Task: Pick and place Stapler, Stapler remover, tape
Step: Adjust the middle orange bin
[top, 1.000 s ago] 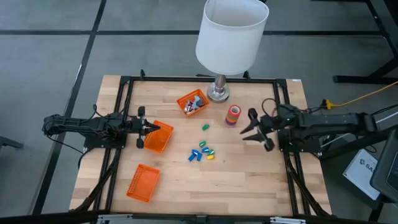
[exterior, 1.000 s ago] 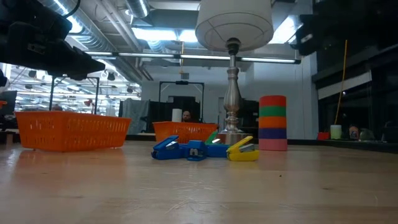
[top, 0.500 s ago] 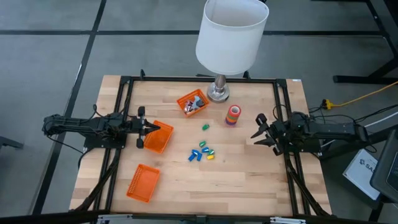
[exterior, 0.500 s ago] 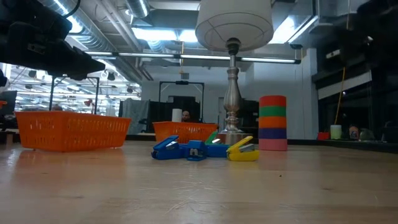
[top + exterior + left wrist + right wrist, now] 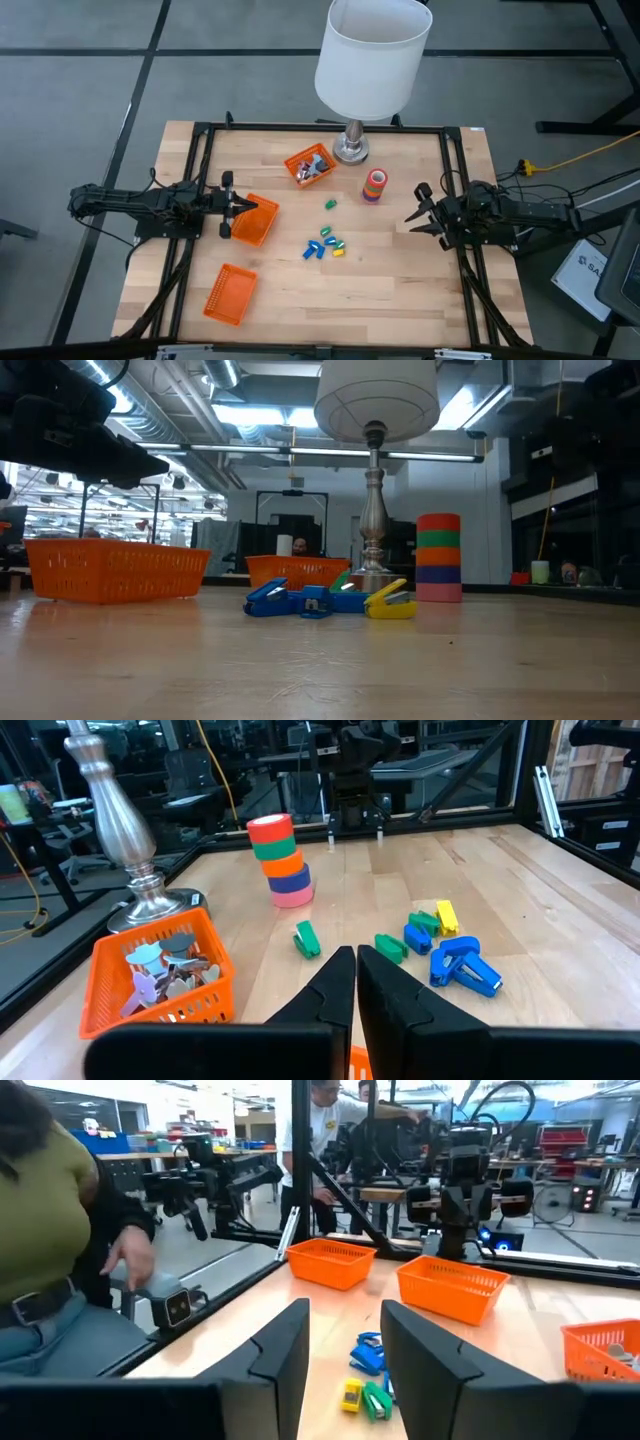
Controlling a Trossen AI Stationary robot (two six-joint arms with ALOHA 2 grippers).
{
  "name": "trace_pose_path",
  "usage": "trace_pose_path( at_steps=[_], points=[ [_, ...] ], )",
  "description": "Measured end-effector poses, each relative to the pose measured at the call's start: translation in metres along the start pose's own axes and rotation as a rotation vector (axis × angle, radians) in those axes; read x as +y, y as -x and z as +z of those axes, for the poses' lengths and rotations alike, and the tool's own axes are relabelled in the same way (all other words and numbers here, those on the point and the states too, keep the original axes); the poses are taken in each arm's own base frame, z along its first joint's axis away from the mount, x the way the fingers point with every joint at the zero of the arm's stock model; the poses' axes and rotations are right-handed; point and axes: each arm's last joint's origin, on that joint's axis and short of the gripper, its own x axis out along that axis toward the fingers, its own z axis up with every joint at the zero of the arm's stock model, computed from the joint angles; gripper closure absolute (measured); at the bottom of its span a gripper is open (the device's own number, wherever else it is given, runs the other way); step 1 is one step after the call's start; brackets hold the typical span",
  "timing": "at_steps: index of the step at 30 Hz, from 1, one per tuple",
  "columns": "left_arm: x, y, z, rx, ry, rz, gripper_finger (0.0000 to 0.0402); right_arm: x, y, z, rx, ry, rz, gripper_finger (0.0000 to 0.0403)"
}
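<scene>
Right end effector (image 5: 418, 216) agape beside tape (image 5: 375, 185); lamp (image 5: 352, 150) behind.

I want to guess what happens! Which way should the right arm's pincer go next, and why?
Probably toward the tape stack. The right pincer is open and empty at the table's right side, and the stack stands untouched beside the lamp base, nearer than the clips. The left pincer is shut over an orange basket.
</scene>
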Motion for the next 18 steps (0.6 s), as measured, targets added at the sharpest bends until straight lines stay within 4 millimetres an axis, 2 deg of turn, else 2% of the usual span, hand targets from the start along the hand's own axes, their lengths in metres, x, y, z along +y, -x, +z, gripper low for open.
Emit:
trace_pose_path(
  at_steps=[18],
  points=[
    [0.0000,0.0000,-0.0001,0.000,-0.049,0.000,0.0391,0.0000,0.0000,0.0001,0.000,0.015,0.000,0.0274]
  ],
)
